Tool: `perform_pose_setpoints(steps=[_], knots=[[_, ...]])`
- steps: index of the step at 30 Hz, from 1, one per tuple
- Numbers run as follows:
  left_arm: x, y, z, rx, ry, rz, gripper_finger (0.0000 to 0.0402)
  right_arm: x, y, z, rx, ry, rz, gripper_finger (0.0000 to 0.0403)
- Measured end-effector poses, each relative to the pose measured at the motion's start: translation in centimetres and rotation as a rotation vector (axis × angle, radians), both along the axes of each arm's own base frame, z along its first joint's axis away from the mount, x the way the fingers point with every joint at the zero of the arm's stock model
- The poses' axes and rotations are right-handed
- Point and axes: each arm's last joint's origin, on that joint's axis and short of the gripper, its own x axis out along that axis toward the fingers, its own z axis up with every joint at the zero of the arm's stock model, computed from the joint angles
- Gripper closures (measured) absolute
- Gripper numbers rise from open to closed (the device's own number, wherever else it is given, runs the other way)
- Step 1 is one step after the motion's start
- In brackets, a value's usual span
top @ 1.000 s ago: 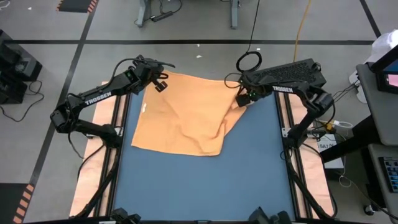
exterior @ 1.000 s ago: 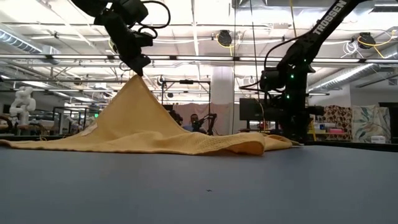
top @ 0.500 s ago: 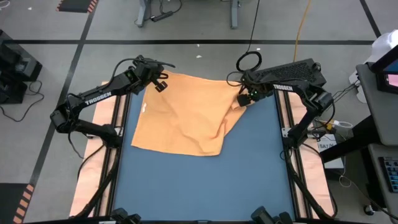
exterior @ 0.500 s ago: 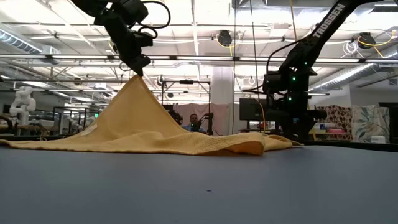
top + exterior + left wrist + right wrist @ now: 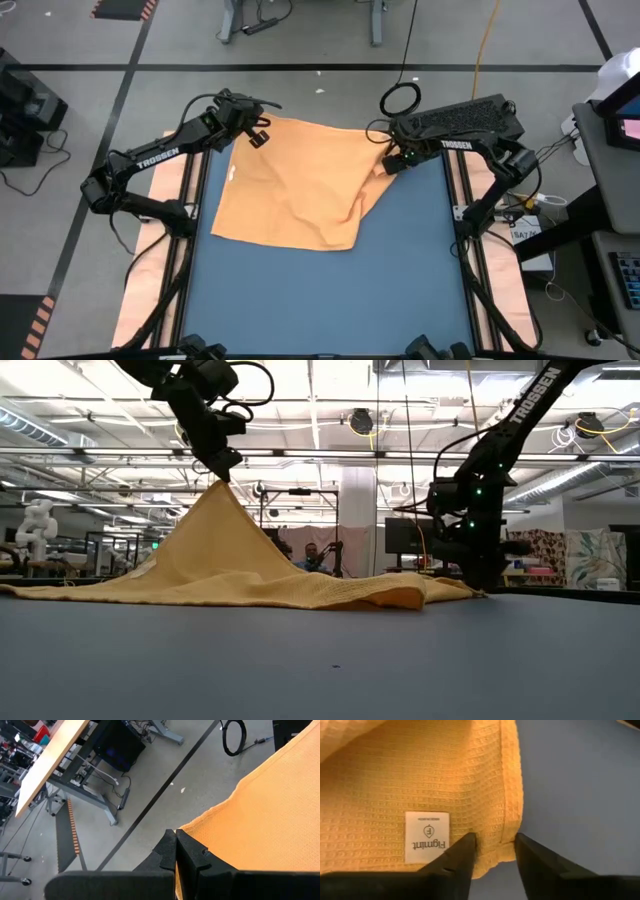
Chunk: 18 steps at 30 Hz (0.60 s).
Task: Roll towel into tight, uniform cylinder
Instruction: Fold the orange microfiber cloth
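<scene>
The towel (image 5: 300,185) lies spread over the far half of the blue surface (image 5: 330,290), reaching from the far left corner toward the far right corner, with its near edge crossing about the middle of the surface. It is not flat: the far left corner is lifted off the surface, so that in the low view the cloth rises in a peak like a tent (image 5: 215,530), and a fold runs along its right side. The left claw (image 5: 252,130) hangs above the far left corner of the surface, its jaws closed and gripping that lifted corner of the towel; the left wrist view shows the two dark fingers (image 5: 182,855) pressed together with the hem caught between them. The right claw (image 5: 392,160) is down at the surface near the far right corner, at the towel's right corner. Its fingers (image 5: 460,857) stand parted on either side of the towel's hemmed edge, just beside a small white tag (image 5: 426,837) sewn to the cloth, and they have not closed on it. The rest of the towel rests loosely rumpled.
</scene>
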Motion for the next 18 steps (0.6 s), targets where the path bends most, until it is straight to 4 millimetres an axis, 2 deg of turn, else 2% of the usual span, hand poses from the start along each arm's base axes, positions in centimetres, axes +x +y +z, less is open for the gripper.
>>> perform_pose_setpoints(steps=[7,12,14,18], knots=[[0.0,0.0,0.0,0.000,0.002,-0.001,0.0400,0.2,-0.1,0.0,-0.017,0.001,0.043,0.0383],[0.0,0.0,0.0,0.000,0.002,-0.001,0.0400,0.0,0.2,0.7,-0.074,0.057,0.079,0.0393],[0.1,0.0,0.0,-0.007,-0.005,-0.017,0.0400,0.2,0.5,2.0,-0.134,0.077,0.102,0.0397],[0.4,-0.1,0.4,0.022,-0.018,-0.062,0.0400,0.7,1.2,5.8,-0.301,0.076,0.155,0.0399]])
